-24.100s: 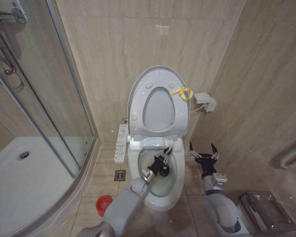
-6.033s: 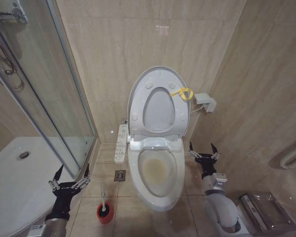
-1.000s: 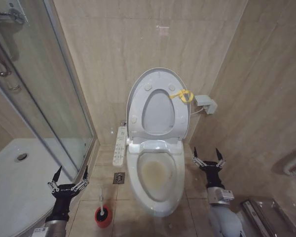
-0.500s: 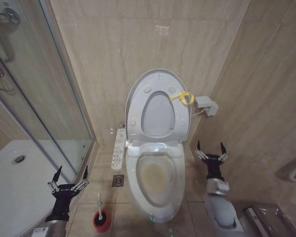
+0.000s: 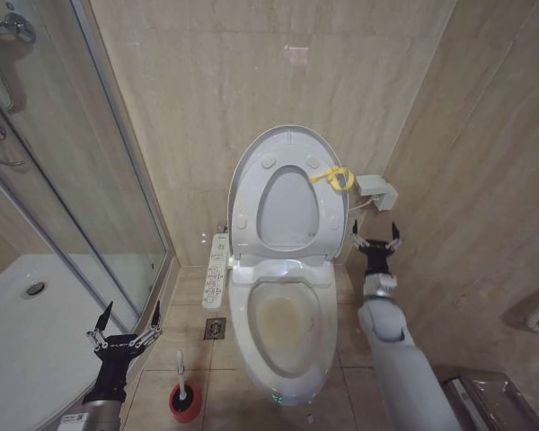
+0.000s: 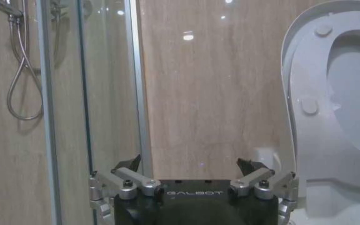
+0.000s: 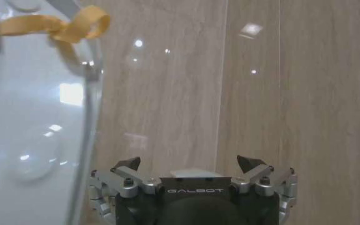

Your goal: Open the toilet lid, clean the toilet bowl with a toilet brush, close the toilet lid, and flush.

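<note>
Beige-tiled bathroom, glass shower enclosure [image 5: 63,180] beside the toilet.

Change: right gripper [image 5: 375,235] has risen from low beside the stained white ceramic toilet bowl [image 5: 281,323] to just beside the upright large white glossy oval toilet lid [image 5: 287,153], jaws spread, empty. The yellow loop [image 5: 334,175] sits just above and inboard of them. Brushing appears finished; closing looks under way.

Lid: long axis near vertical, underside facing the robot.

Thin white-handled, black-headed toilet brush [image 5: 181,377] stands upright in the red holder cup [image 5: 185,403], beside the idle left gripper [image 5: 124,337], jaws spread.
</note>
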{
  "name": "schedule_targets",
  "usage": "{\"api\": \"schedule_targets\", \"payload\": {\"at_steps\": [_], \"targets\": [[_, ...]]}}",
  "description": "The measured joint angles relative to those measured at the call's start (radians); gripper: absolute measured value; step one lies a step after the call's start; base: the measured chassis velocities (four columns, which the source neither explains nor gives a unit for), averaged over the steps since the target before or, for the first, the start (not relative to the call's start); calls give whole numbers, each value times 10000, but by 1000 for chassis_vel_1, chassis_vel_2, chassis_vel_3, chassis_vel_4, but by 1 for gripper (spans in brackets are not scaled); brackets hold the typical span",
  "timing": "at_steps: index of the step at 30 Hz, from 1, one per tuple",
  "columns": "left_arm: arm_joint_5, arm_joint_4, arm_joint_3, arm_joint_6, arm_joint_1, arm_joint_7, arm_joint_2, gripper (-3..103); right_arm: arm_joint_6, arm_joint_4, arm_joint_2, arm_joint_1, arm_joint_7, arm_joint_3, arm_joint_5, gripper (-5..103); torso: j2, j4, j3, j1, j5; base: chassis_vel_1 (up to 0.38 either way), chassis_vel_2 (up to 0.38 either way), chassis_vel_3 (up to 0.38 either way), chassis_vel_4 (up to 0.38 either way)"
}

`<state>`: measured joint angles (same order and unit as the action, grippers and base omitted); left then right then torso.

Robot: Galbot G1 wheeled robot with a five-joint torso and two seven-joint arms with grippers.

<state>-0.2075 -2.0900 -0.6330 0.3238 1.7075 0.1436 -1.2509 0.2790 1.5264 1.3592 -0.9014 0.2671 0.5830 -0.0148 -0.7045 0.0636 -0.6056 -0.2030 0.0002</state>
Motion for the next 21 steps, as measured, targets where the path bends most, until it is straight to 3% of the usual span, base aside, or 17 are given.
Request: {"api": "schedule_targets", "payload": {"at_steps": [7,21], "targets": [[0,1,0,0,-1,1,0,100,-26,-646,-763,668,-176,57,-444,100,0,11,0,0,0,0,0,0,0],[0,0,0,0,-1,1,0,100,-53,-1965,-797,2465,-244,-326,-447,100,0,4,0,0,-1,0,0,0,0]]}}
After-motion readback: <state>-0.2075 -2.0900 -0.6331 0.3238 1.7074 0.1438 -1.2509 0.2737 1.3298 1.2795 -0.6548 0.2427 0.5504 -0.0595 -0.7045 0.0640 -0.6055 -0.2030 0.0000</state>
